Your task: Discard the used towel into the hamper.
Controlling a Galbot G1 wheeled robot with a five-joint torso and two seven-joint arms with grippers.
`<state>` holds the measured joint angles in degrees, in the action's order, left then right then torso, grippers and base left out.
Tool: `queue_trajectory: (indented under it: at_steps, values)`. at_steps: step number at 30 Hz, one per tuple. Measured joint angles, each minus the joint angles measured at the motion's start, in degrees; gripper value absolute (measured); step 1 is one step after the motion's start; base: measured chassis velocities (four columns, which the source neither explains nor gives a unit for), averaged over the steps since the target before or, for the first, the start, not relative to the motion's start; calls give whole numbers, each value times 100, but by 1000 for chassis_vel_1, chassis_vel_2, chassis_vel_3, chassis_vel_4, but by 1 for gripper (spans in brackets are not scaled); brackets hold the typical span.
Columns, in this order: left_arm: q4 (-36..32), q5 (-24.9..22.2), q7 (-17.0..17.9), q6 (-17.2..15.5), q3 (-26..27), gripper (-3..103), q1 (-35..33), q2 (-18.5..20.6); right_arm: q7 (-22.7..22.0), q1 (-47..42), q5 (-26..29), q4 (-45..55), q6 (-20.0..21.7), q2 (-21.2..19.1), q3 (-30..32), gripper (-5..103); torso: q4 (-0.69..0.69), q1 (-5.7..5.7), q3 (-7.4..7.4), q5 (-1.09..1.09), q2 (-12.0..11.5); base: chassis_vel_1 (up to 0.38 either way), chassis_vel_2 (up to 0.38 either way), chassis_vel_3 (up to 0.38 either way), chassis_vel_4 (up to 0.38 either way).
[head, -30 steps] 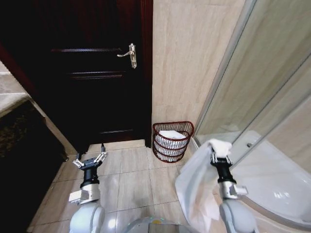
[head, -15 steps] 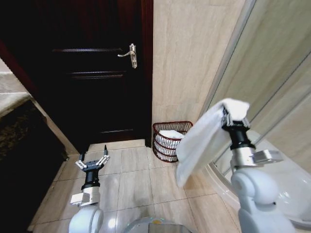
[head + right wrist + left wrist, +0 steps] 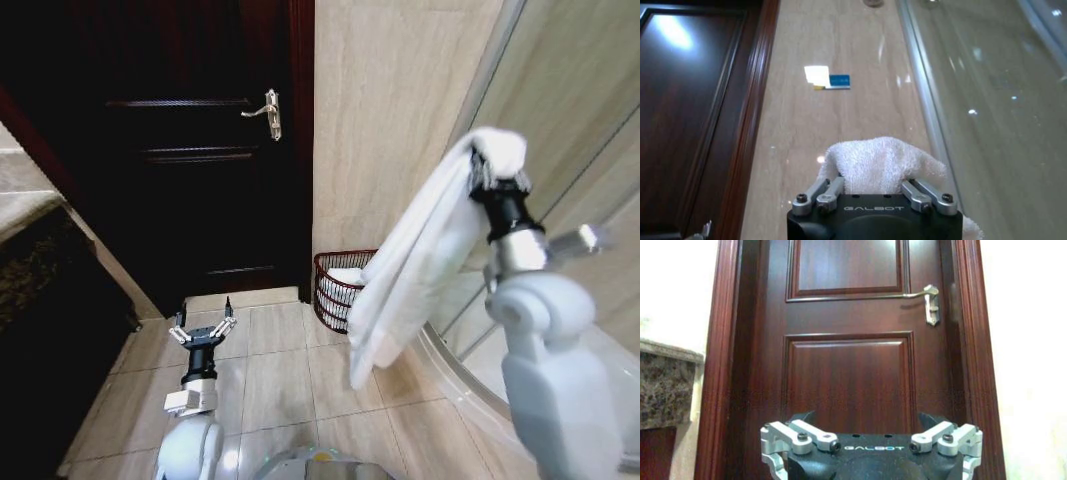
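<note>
My right gripper [image 3: 492, 168] is raised high by the tiled wall, shut on the top of the used white towel [image 3: 420, 250], which hangs down and to the left from it. In the right wrist view the bunched towel [image 3: 883, 160] sits clamped between the right gripper [image 3: 873, 192] fingers. On the floor in the corner below stands the hamper [image 3: 333, 290], a dark red wire basket with white cloth inside, its right half hidden behind the hanging towel. My left gripper [image 3: 203, 330] idles low over the floor tiles, open and pointing at the door; its left wrist view shows the left gripper [image 3: 870, 437] empty.
A dark wooden door [image 3: 190, 150] with a metal handle [image 3: 268, 112] is shut at the left of the hamper. A glass shower screen [image 3: 580, 120] and curved shower tray rim [image 3: 455, 385] border the right. A dark stone counter [image 3: 30, 260] stands at far left.
My right arm has lifted the towel from low by the shower tray to high against the wall, so the towel now hangs before the hamper. The left arm barely shifted.
</note>
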<state>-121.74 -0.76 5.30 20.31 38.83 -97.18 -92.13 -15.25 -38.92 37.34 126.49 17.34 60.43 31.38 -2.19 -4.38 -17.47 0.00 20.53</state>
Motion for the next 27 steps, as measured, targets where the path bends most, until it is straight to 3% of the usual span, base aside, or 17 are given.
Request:
queue_trajectory:
  at_steps: [10,15,19,27]
  values:
    - [-40,47,14,16,60,100,-25,-7,-54,965,220,-509,242,-170,-386,24,2,1,1,1,0,0,0,0,0]
    - [49,147,20,41,21,100,-63,-5,32,2095,254,-1165,290,-320,-801,24,2,1,1,-3,0,0,0,0,0]
    - [113,160,30,86,40,100,-87,-5,47,2960,269,-1784,299,-289,-1242,24,0,1,1,1,0,0,0,0,0]
    - [212,174,57,155,57,100,-68,-3,84,3698,132,-2456,291,-73,-1782,24,1,1,1,-1,0,0,0,0,0]
